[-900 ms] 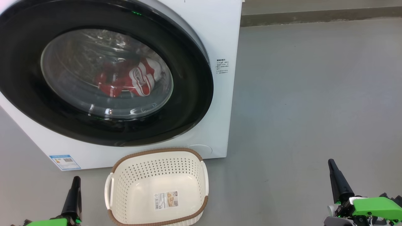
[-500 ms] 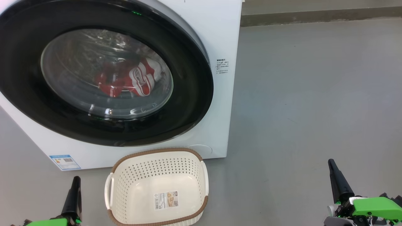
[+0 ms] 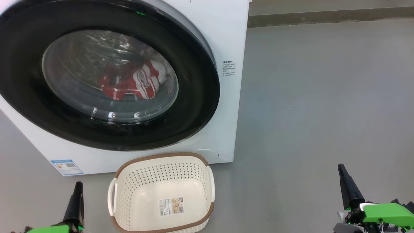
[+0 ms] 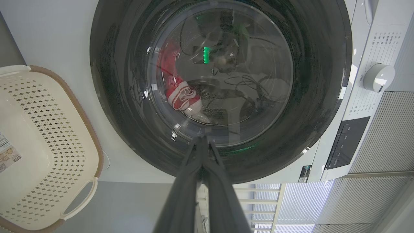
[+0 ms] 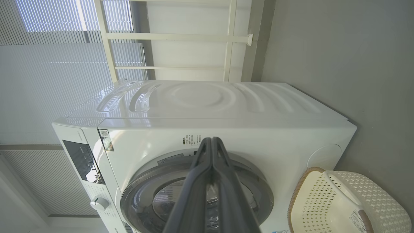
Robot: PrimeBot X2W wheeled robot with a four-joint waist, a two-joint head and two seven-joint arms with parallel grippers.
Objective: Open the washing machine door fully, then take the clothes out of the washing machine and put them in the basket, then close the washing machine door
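**Washing machine door shut, red clothes inside the drum**

Washing machine (image 3: 226, 32): a white front-loader standing on the grey floor (image 3: 323, 97), on the left of the head view. Its front faces the robot.

The washing machine door (image 3: 200, 97) lies closed against that front. A wide glossy black rim rings the bulging glass window.

The basket (image 3: 161, 156) rests on the floor just in front of the machine's lower front edge, below the right half of the door. It is cream, perforated and brown-rimmed, with a paper label (image 3: 171, 206) on its bare bottom.

The clothes (image 3: 136, 82) show through the glass, low in the drum. They are bright red fabric with white stripe trim, bunched together.

The left gripper (image 3: 78, 183) is low at the left of the head view, near the basket's left handle but apart from it. Its jaws are pressed together on nothing. In the left wrist view they point at the door's rim.

The right gripper (image 3: 340, 166) is at the lower right, well apart from machine and basket. Its jaws are likewise together and empty.

A small blue label sticker (image 3: 66, 167) sits low on the machine's front, near its lower left corner. A round dial (image 4: 378, 77) stands on the control strip.
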